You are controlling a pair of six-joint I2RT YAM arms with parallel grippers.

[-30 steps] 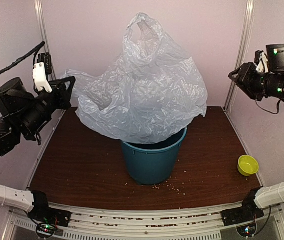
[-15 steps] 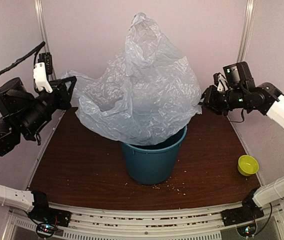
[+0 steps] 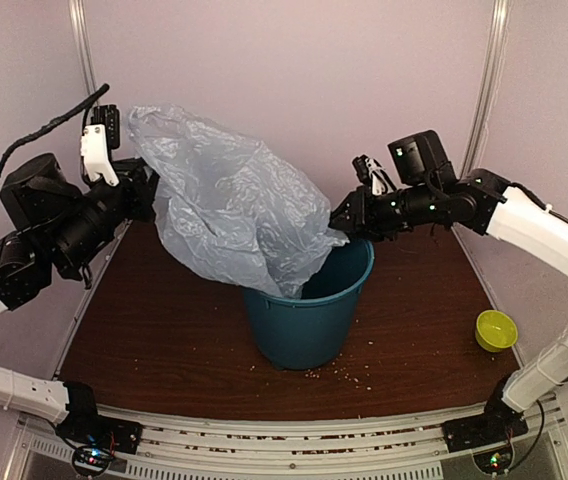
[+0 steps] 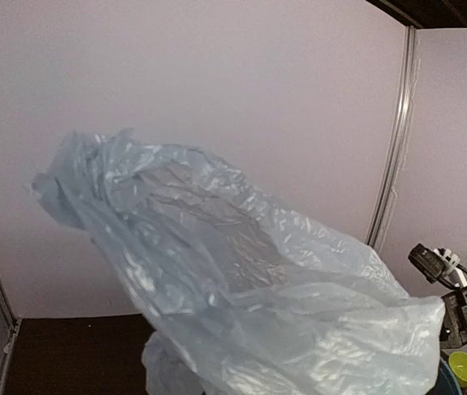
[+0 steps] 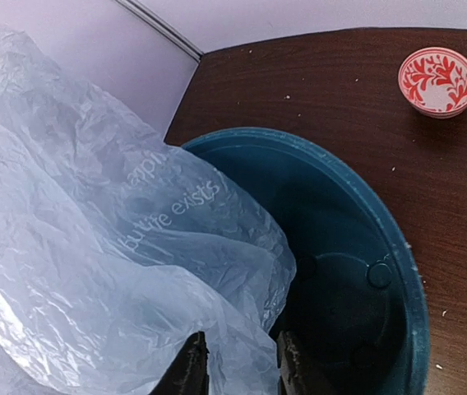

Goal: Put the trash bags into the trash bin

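The translucent grey-blue trash bag (image 3: 234,215) hangs from my left gripper (image 3: 142,185) at the upper left and slopes down into the teal trash bin (image 3: 304,330) at the table's middle. Most of the bag is above the rim. It fills the lower middle of the left wrist view (image 4: 242,280) and hides that gripper's fingers. My right gripper (image 3: 344,222) is over the bin's far rim, against the bag's right edge. In the right wrist view its fingers (image 5: 191,366) stand apart with a fold of the bag (image 5: 94,247) between them, above the bin's inside (image 5: 357,247).
A lime-green bowl (image 3: 496,329) sits at the right edge of the table and shows in the left wrist view (image 4: 464,367). A red-patterned bowl (image 5: 437,81) sits on the table beyond the bin. Crumbs (image 3: 344,372) lie in front of the bin. Walls close three sides.
My right arm swung in from the far right to the bin's rim and met the bag. The bag collapsed from a tall dome to a lower sheet leaning left.
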